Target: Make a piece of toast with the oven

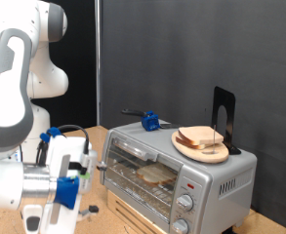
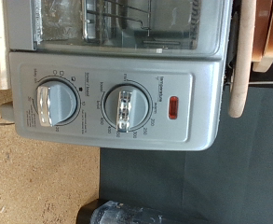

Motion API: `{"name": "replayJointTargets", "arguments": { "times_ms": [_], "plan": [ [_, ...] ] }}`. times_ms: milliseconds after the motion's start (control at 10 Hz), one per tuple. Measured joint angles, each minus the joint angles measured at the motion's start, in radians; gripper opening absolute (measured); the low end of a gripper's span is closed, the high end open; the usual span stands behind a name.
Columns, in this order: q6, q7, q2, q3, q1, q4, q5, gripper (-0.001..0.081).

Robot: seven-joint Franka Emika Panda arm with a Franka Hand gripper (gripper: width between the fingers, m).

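Gripper: the gripper [image 1: 60, 190] hangs low at the exterior view's bottom left, in front of the oven and level with its door; it holds nothing, and its fingers are parted wide.
Oven: the oven [image 1: 172, 171] is a silver-grey box sitting on the wooden counter [image 1: 118, 219], its glass door closed and its control panel towards the exterior view's right.
Piece of toast: the piece of toast [image 1: 154, 175] lies inside the oven on the wire rack, seen through the glass as a pale tan slice.
Plate: a round wooden plate [image 1: 201, 146] rests on top of the oven, with a pile of bread slices [image 1: 203, 138] on it.
Knobs: in the wrist view, two round knobs [image 2: 54, 103] sit side by side on the oven's front panel, and a small red light [image 2: 174, 106] glows beside them.
Blue object: a small blue object [image 1: 150, 122] rests on the oven's top, near the back.
Black stand: a black upright stand [image 1: 224, 119] rises behind the plate.
Backdrop: a dark curtain [image 1: 201, 49] hangs behind the scene.
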Motion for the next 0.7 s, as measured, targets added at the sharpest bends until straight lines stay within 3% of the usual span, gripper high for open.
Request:
{"name": "replayJointTargets", "arguments": {
  "times_ms": [300,400,700],
  "plan": [
    [-0.026,0.027,0.004,0.0,0.0,0.003,0.0,0.0808],
    [-0.017,0.052,0.023,0.002,0.0,0.026,0.014,0.0808],
    [0.016,0.068,0.148,0.014,0.0,0.177,0.057,0.0808]
  ]
}}
